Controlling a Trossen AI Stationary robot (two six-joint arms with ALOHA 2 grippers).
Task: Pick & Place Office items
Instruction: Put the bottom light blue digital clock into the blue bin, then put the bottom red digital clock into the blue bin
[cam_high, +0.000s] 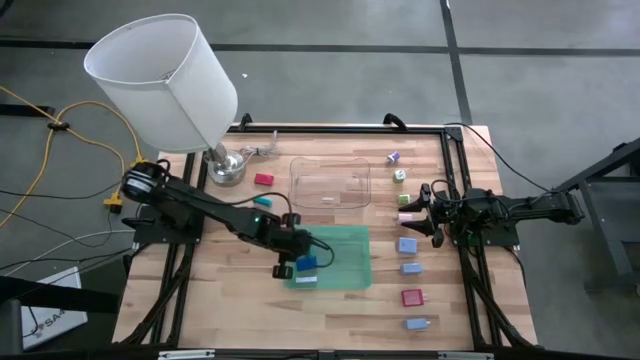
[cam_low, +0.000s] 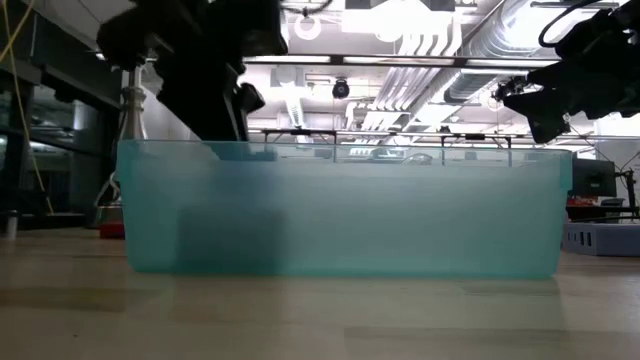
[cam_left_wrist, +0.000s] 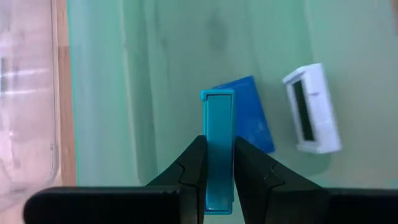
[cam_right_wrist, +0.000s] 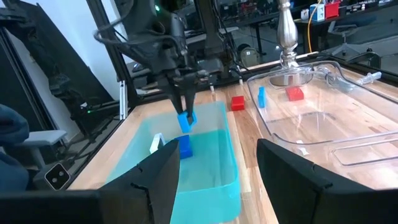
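Clamped between the left gripper (cam_left_wrist: 219, 163) fingers, closest to the wrist cam, is a teal block (cam_left_wrist: 217, 146), held on edge, pinched by both flat faces. It hangs over the green tray (cam_high: 350, 262), w/ a blue block (cam_left_wrist: 249, 121) and a white block (cam_left_wrist: 312, 107) lying on the tray floor below it, the white one apart from the blue.

From overhead, w/ the table centre as dial centre: green tray sits approx. 6 o'clock, left gripper over its 9 o'clock end. Clear tray (cam_high: 330, 182) is at 12, touching or just beside the green one; can't tell which. Red block (cam_high: 264, 180) lies at 11 near the lamp (cam_high: 165, 85) base.

Right gripper (cam_high: 424, 212) waits at 3 o'clock, jaws apart, nothing in them. Remaining items run in a column along the 3 o'clock side: purple piece (cam_high: 394, 158), green piece (cam_high: 399, 175), pink block (cam_high: 405, 200), pale blue blocks (cam_high: 407, 244) and (cam_high: 410, 268), a red-pink block (cam_high: 412, 296), another pale blue block (cam_high: 417, 323) at approx. 5.

Low view: mostly the green tray wall; contents can't be made out through it.
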